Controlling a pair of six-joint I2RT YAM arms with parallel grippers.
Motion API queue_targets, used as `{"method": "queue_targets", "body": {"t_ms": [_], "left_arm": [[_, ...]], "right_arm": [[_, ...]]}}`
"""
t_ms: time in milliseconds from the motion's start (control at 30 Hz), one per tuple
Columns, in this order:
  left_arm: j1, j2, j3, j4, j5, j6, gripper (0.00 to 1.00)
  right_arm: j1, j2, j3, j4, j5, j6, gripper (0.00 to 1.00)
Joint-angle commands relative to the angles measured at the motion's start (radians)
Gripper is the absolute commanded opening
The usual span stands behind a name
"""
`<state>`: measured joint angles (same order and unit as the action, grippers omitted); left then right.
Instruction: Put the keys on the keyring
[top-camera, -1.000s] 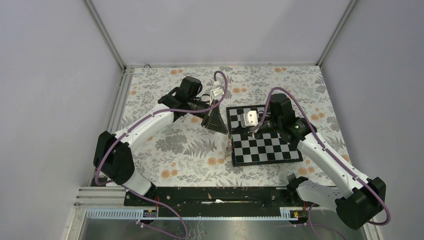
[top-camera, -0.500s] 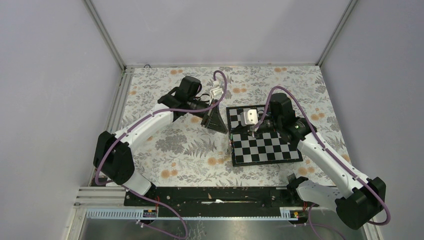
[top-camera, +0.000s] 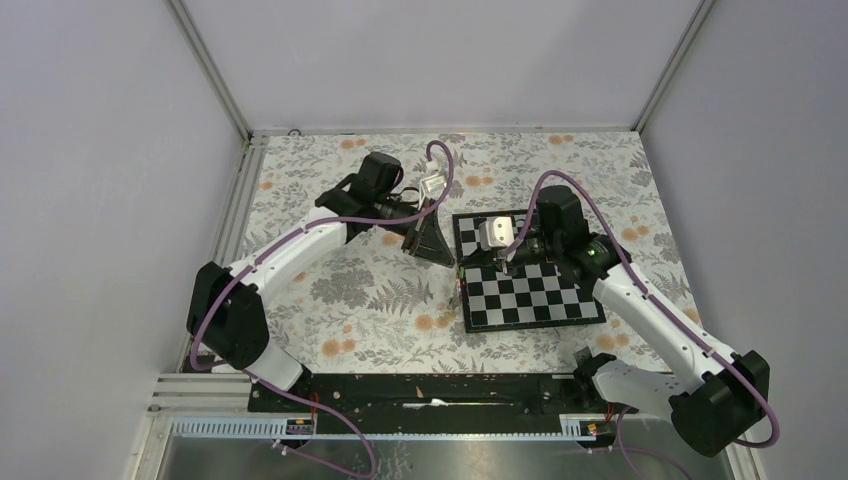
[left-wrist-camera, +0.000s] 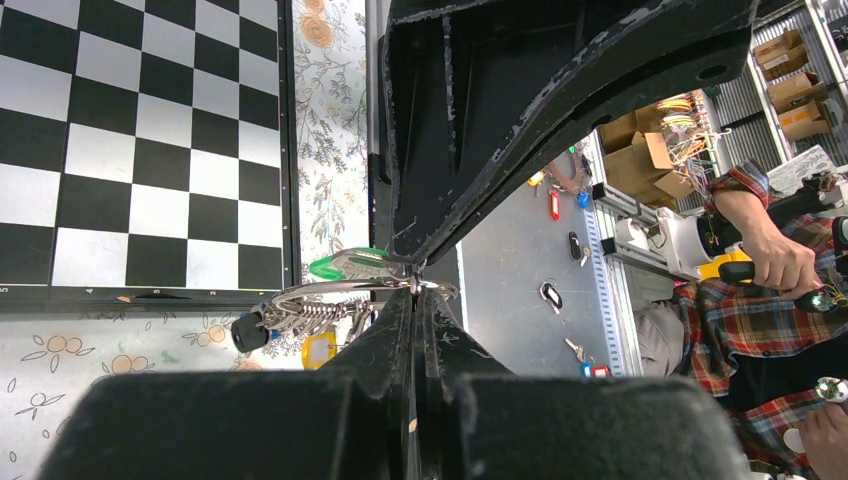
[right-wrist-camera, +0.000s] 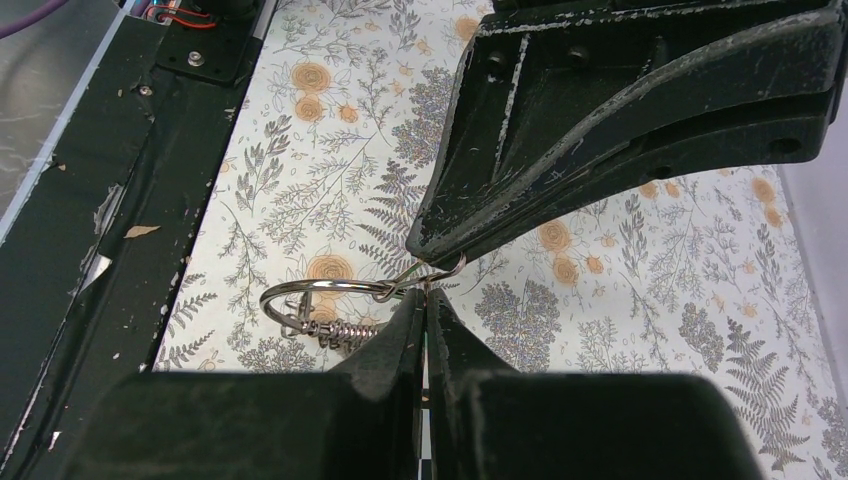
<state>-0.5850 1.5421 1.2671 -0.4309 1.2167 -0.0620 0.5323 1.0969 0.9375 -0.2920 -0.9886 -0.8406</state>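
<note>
Both grippers meet tip to tip over the floral cloth by the chessboard's left edge. My left gripper (left-wrist-camera: 415, 290) is shut on the thin silvery keyring (left-wrist-camera: 330, 290), pinching its wire. A coil spring, a yellow tag (left-wrist-camera: 318, 350) and a small black head (left-wrist-camera: 245, 330) hang under the ring. My right gripper (right-wrist-camera: 425, 297) is shut on the green-headed key (left-wrist-camera: 345, 265), whose head sticks out sideways just above the ring. In the right wrist view the keyring (right-wrist-camera: 320, 290) curves left from my fingertips, with a small wire loop (right-wrist-camera: 445, 270) at the left gripper's tip. I cannot tell whether the black head is the second key.
The black-and-white chessboard (top-camera: 530, 290) lies right of centre on the floral cloth (top-camera: 340, 290). A black rail (top-camera: 420, 390) runs along the near edge. Beyond the table, loose keys (left-wrist-camera: 550, 295) lie on a grey surface and a person in a plaid shirt (left-wrist-camera: 760, 300) sits there.
My right arm has edged slightly toward the far side while both grippers stay shut. The left arm has not visibly moved.
</note>
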Motion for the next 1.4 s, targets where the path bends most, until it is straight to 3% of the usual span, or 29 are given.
{"method": "queue_targets", "body": {"t_ms": [0, 1367], "left_arm": [[-0.005, 0.003, 0.019, 0.063, 0.032, -0.004, 0.0], [-0.01, 0.021, 0.009, 0.084, 0.001, -0.022, 0.0]], "right_arm": [[0.023, 0.002, 0.007, 0.059, -0.047, 0.017, 0.0], [0.038, 0.011, 0.012, 0.091, -0.045, 0.065, 0.0]]}}
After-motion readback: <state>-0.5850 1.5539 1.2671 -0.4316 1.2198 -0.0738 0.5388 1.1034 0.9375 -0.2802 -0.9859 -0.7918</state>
